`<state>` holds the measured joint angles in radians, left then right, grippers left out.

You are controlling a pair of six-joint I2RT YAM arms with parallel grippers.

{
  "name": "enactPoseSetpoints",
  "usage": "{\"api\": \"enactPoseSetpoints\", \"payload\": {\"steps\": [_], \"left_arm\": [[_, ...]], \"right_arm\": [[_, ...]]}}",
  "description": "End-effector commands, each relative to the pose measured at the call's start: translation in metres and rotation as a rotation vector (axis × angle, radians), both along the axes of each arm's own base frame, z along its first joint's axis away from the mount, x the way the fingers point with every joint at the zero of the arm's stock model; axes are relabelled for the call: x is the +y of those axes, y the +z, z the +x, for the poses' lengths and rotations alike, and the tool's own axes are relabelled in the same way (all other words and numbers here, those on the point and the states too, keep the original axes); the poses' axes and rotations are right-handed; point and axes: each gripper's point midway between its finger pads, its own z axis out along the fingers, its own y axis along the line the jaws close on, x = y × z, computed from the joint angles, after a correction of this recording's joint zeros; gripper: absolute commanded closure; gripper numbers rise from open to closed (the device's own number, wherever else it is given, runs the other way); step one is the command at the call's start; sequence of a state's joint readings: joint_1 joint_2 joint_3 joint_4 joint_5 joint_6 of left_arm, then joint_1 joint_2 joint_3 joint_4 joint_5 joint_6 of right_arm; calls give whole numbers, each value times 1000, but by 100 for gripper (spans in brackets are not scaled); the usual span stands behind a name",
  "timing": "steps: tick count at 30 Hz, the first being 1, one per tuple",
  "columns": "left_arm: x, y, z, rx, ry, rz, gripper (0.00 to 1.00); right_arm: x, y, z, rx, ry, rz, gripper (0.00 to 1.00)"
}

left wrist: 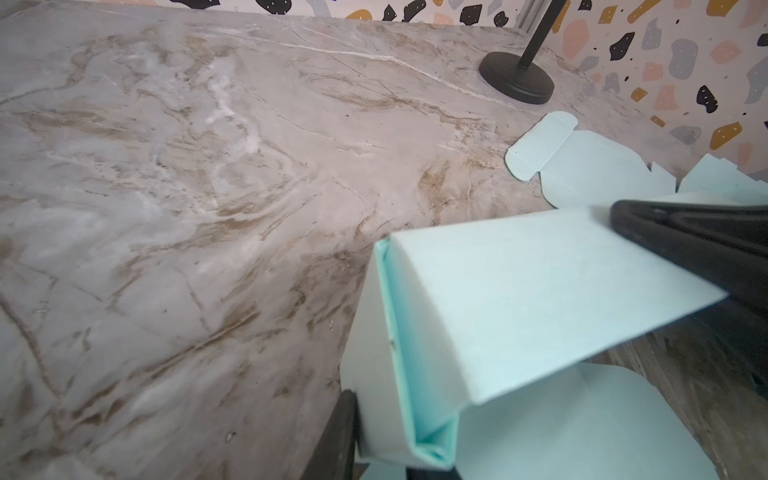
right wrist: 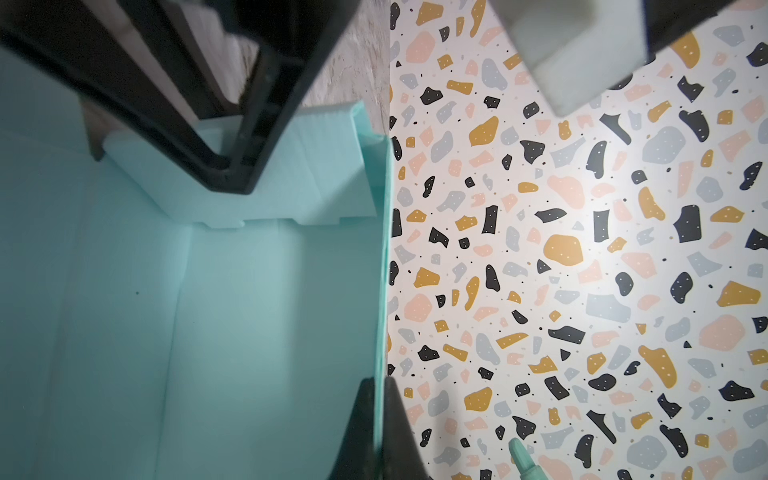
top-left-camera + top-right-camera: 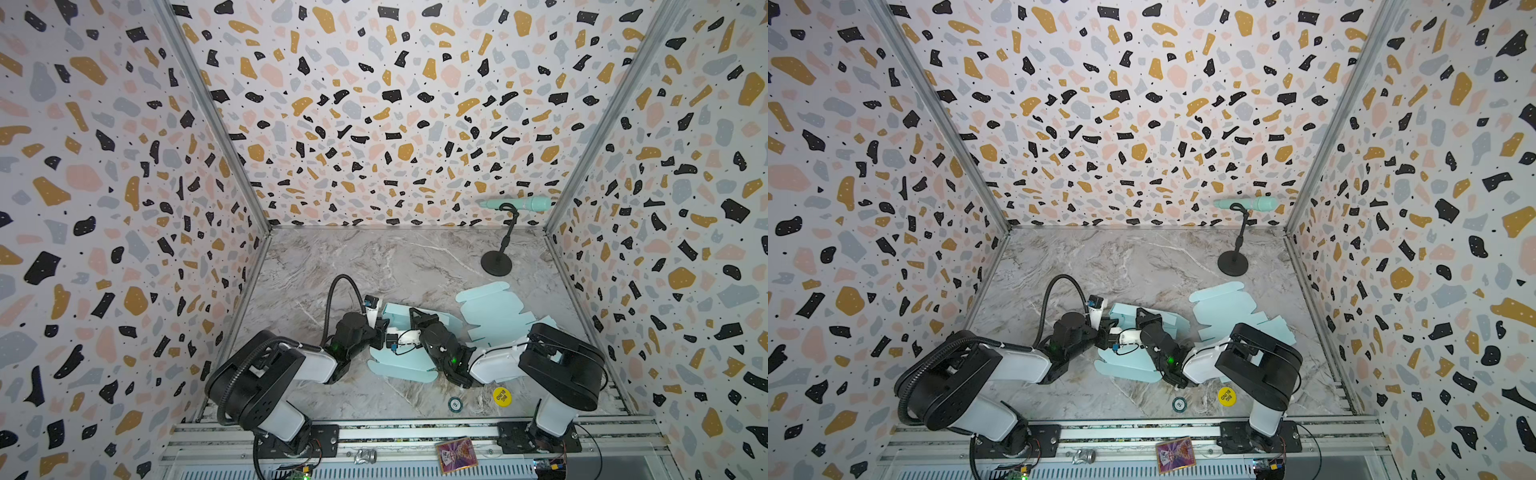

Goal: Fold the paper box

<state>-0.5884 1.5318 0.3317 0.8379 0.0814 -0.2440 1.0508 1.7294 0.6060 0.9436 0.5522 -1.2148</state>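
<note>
- Our right pincer point(image 2: 379, 390) is closed tight on the thin top edge of one long wall of the paper box point(image 2: 249, 316); we judge that it holds this wall upright so the box cannot slide or sag while the other arm works
- Our left pincer point(image 1: 388, 457) sits just round the box corner from the right pincer, jaws close together astride the doubled end wall, one finger outside and one inside; we cannot tell whether they already bite the card or only bracket it
- We read that straddle as a way to press the folded-over flap against the end wall until its tabs seat at the floor
- We find the box on the table point(image 3: 374, 257) directly between the two pincers, half made: floor flat, two walls raised and meeting at a corner, a wide panel with rounded ears spread flat behind the pincers, toward the arm bases
- On the right pincer's outer side, near the box but apart from it, a second flat sheet point(image 3: 494, 311) lies partly under the right arm; we take it for a spare with no part in this step
- We would want the flap's tabs locked before either pincer lets go, since a loose flap could spring back
</note>
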Motion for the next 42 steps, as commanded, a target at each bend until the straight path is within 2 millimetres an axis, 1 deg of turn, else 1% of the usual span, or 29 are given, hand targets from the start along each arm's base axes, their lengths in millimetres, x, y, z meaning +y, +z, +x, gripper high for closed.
{"api": "enactPoseSetpoints", "payload": {"steps": [1, 4, 8, 12, 13, 15, 20, 21, 23, 24, 28, 30, 32, 34, 36, 40, 42], "left_arm": [[-12, 48, 13, -176, -7, -86, 77], [-12, 53, 14, -198, 10, -92, 77], [-13, 56, 14, -215, 17, -93, 81], [-14, 57, 12, -229, 11, -102, 82], [-13, 58, 12, -235, 16, -107, 81], [-11, 56, 13, -237, 26, -109, 76], [-11, 57, 16, -248, 38, -114, 75], [-10, 57, 16, -252, 47, -113, 77], [-8, 56, 17, -253, 54, -110, 86], [-9, 54, 17, -248, 52, -99, 87], [-8, 52, 16, -248, 54, -85, 88], [-7, 50, 15, -248, 60, -74, 91], [-7, 48, 14, -251, 59, -65, 91], [-7, 48, 13, -251, 61, -66, 91], [-6, 46, 11, -250, 62, -67, 91], [-4, 43, 7, -251, 59, -60, 91], [-3, 42, 6, -252, 57, -50, 91]], "right_arm": [[7, -39, -23, 107, 86, -99, 100], [10, -40, -28, 118, 92, -96, 100], [12, -42, -34, 142, 97, -86, 100], [17, -43, -43, 171, 111, -64, 99], [18, -42, -44, 177, 114, -57, 99], [20, -42, -48, 201, 122, -47, 98], [21, -47, -50, 215, 123, -52, 98], [21, -47, -51, 215, 124, -52, 98], [21, -46, -50, 215, 122, -48, 98], [21, -45, -50, 212, 121, -48, 98], [21, -45, -51, 214, 122, -46, 98], [23, -45, -53, 218, 121, -36, 98], [28, -43, -59, 234, 130, -11, 97], [35, -41, -68, 265, 138, 23, 94], [42, -33, -77, 330, 132, 99, 88], [47, -8, -94, 541, 123, 295, 66], [47, 6, -104, 618, 133, 362, 52]]}}
